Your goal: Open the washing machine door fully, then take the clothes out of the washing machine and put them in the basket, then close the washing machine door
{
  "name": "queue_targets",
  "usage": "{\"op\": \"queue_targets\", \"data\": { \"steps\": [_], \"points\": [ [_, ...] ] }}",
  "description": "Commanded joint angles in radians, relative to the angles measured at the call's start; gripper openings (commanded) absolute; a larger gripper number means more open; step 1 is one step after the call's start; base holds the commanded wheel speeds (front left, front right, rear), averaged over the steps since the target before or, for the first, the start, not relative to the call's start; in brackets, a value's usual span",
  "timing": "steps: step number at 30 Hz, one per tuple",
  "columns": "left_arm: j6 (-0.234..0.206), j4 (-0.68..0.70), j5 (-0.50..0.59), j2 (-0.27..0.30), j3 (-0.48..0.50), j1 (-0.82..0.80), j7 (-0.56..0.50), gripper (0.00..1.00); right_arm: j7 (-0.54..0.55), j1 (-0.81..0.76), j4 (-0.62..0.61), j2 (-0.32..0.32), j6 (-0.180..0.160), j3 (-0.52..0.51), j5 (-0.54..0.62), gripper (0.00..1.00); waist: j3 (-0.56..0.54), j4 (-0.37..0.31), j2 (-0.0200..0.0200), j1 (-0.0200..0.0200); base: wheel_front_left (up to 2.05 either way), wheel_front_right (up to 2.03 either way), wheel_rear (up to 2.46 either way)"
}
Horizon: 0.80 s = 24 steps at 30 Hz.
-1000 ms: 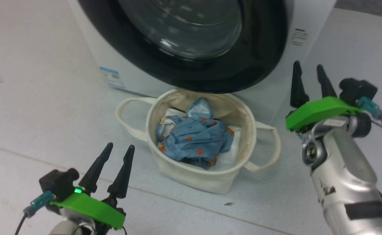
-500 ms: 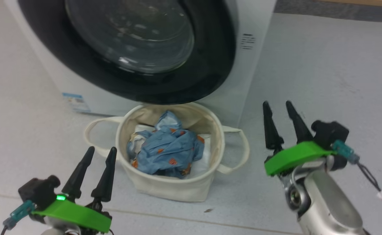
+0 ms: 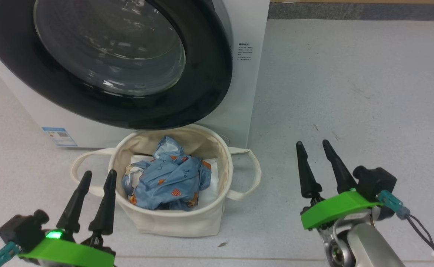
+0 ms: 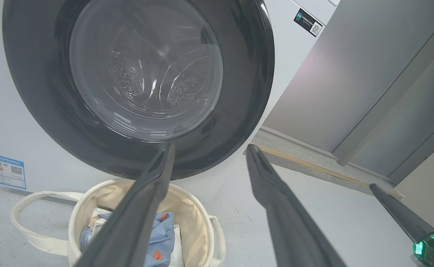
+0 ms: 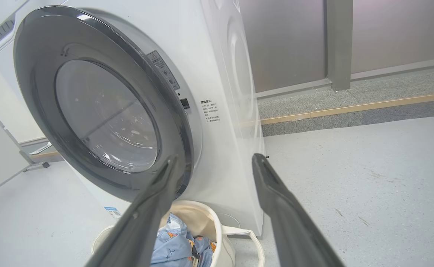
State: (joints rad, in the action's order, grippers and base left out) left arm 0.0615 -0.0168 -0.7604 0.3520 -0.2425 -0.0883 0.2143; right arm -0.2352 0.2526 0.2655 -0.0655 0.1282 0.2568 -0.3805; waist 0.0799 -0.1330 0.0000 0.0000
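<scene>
Clothes in the basket, washing machine door slightly ajar.
Left gripper and right gripper hover empty either side, fingers parted.

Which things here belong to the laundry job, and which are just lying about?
Job:
washing machine
washing machine door
clothes, lying in the basket
basket, in front of the washer

Lying about:
white sheet, also in the basket
blue sticker on the washer front
dark speck on the floor
grey wall panels
</scene>
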Motion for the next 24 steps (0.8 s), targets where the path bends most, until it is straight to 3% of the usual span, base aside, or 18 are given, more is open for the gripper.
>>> {"op": "queue_targets", "data": {
  "steps": [1,24],
  "points": [
    [-0.001,0.037,-0.006,0.03,0.041,-0.026,0.003,1.0,0.004,0.009,-0.043,0.012,0.003,0.021,0.005,1.0,-0.001,-0.001,0.0,0.0,0.0,0.0,0.0],
    [-0.014,0.038,-0.001,0.04,0.031,-0.034,-0.002,1.0,0.039,-0.016,-0.106,0.015,0.003,0.017,0.003,1.0,0.005,0.022,0.0,0.0,0.0,0.0,0.0]
  ]
}}
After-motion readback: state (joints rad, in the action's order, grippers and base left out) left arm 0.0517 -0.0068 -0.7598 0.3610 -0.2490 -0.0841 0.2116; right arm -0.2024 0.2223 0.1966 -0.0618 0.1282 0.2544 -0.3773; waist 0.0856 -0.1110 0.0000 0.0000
